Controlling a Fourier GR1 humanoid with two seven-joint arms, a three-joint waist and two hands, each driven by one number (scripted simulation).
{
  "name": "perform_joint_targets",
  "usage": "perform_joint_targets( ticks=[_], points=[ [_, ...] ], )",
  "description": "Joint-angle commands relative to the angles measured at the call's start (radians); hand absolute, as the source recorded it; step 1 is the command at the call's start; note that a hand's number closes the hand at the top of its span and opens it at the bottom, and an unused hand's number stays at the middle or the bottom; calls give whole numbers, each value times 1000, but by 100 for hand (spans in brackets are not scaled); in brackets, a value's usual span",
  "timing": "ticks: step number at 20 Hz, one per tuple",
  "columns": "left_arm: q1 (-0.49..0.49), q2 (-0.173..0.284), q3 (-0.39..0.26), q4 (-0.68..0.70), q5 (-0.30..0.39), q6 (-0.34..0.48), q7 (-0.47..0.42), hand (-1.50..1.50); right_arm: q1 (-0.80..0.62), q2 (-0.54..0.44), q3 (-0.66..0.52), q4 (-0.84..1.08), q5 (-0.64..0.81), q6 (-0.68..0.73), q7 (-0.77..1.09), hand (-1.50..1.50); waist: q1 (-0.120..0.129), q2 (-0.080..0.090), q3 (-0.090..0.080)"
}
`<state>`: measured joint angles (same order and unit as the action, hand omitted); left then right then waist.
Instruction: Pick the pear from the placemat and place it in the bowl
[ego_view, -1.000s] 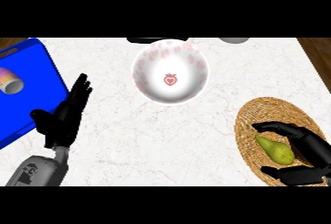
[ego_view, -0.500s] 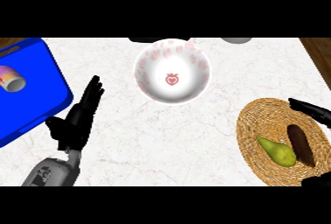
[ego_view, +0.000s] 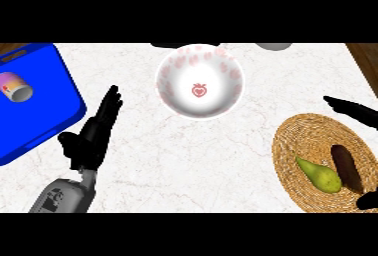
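The green pear is lying on the woven placemat, stem pointing left, with the right hand spreading open to the right of it, not touching.

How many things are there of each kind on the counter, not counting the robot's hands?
Pear: 1
Bowl: 1
Woven placemat: 1
Blue tray: 1
Cup on the tray: 1
Dark long thing beside the pear: 1
Grey thing cut off at the far edge: 1
Black thing cut off at the far edge: 1
Total: 8
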<state>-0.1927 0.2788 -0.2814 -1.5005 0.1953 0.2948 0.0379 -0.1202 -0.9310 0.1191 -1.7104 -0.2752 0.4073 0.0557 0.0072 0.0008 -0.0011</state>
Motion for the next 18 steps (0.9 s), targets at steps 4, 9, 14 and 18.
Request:
perform_joint_targets(
  ticks=[4, 9, 14, 18],
  points=[
    [-55, -29, 28, 61, -18, -9, 8, 0, -68, 25, 118, 57, 109, 95, 152, -150, -2, 2, 1],
    [14, -27, 51, 13, -27, -44, -18, 0, -37, 62, 112, 81, 199, 169, 145, -150, -5, 0, 1],
    [47, -57, 23, -99, -92, -18, 69, 0, -22, 106, 27, 214, 266, 256, -13, -150, -3, -1, 2],
    [22, -41, 110, -24, -60, -97, 19, 0, -20, 190, -5, 221, 286, 262, -21, -150, -6, -1, 1]
  ],
)
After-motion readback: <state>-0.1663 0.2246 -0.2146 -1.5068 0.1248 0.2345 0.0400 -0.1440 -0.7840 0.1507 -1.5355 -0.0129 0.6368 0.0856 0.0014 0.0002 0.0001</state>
